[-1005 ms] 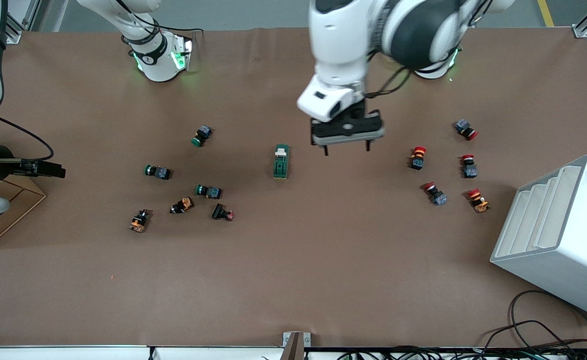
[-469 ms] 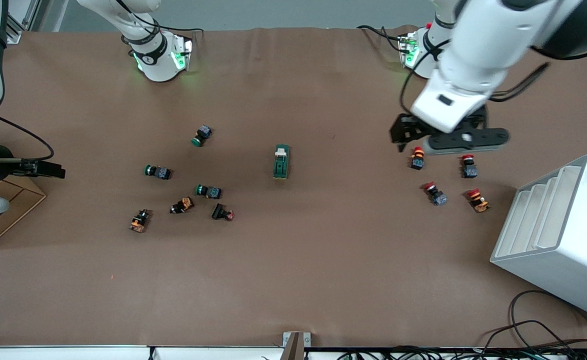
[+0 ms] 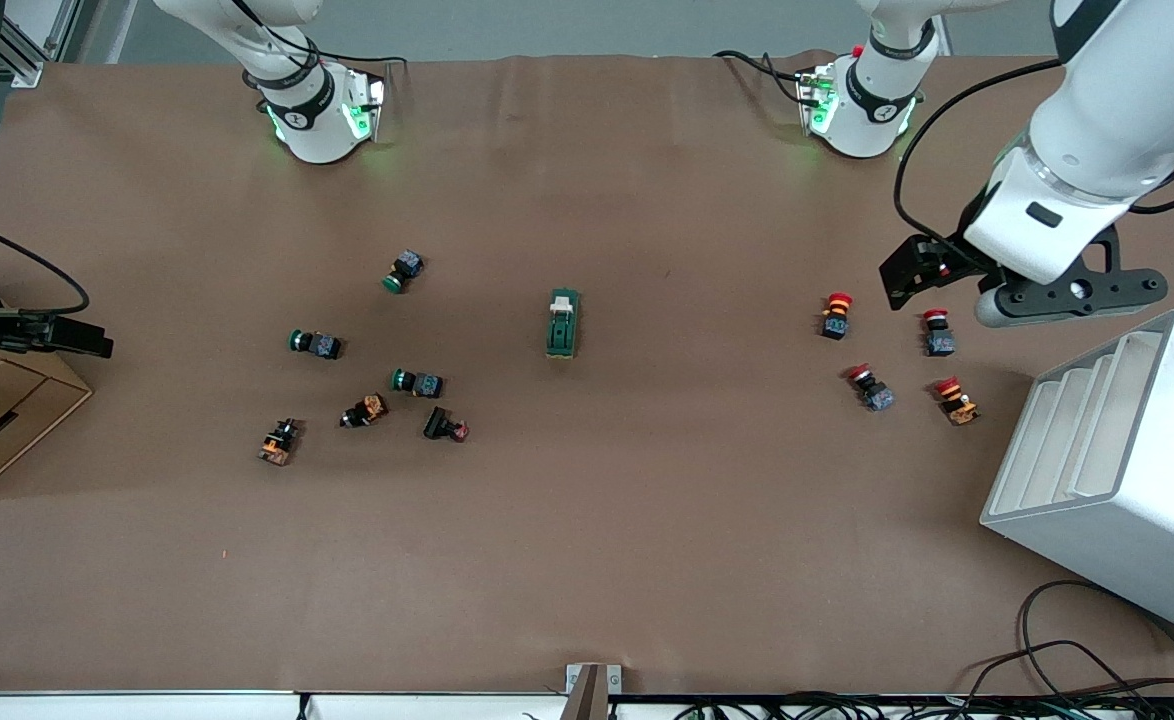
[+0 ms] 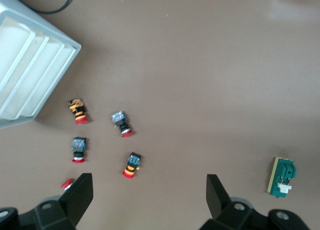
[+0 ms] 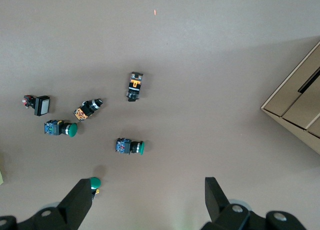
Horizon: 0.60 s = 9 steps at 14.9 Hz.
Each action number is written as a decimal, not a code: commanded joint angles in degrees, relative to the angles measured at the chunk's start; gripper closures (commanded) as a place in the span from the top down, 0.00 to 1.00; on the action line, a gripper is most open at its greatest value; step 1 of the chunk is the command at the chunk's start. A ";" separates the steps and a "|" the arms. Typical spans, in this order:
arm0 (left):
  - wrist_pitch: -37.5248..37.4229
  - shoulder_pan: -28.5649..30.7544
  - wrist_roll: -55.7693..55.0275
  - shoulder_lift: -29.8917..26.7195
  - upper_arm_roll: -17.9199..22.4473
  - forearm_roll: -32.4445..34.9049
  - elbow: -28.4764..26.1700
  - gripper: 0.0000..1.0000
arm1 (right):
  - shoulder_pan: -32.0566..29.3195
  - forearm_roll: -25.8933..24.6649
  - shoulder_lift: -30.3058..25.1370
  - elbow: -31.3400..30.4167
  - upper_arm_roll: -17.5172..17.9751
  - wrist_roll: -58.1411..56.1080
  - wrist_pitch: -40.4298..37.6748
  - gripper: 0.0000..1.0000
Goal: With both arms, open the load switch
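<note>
The load switch [image 3: 563,323], a dark green block with a cream piece at the end nearer the robots' bases, lies on the brown table mid-way between the two arms; it also shows in the left wrist view as the load switch [image 4: 282,176]. My left gripper [image 3: 1067,291] hangs over the left arm's end of the table, over the red push buttons [image 3: 937,331], well away from the switch. In its wrist view the left gripper [image 4: 147,197] is open and holds nothing. My right gripper [image 3: 59,335] hangs by the cardboard box; the right gripper [image 5: 147,200] is open and holds nothing.
A white stepped rack [image 3: 1117,470] stands at the left arm's end, a cardboard box [image 3: 7,420] at the right arm's end. Several green and orange-black buttons [image 3: 417,382] lie toward the right arm's end of the table. Cables [image 3: 1067,670] trail at the front corner.
My left arm has swung away from beside the load switch to over the red buttons at its own end. The right gripper has drifted slightly toward the table's edge. The switch has not moved.
</note>
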 commanded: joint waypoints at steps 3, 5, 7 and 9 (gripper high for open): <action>-2.41 2.20 1.69 -5.67 3.93 -2.04 -1.86 1.00 | -0.05 0.18 -1.44 -0.50 1.24 -0.67 -2.59 1.00; -2.58 -1.90 6.59 -7.59 10.42 -3.28 -3.17 1.00 | 0.39 -0.25 -3.89 -1.02 1.15 -0.85 -2.15 1.00; -2.50 -3.33 12.74 -10.58 15.88 -4.67 -6.94 1.00 | 1.01 -0.34 -4.78 -1.46 1.06 -0.76 -2.68 1.00; -2.50 -3.34 18.28 -12.35 20.10 -7.23 -8.80 1.00 | 2.05 -0.34 -7.14 -4.35 0.71 -0.67 -2.42 1.00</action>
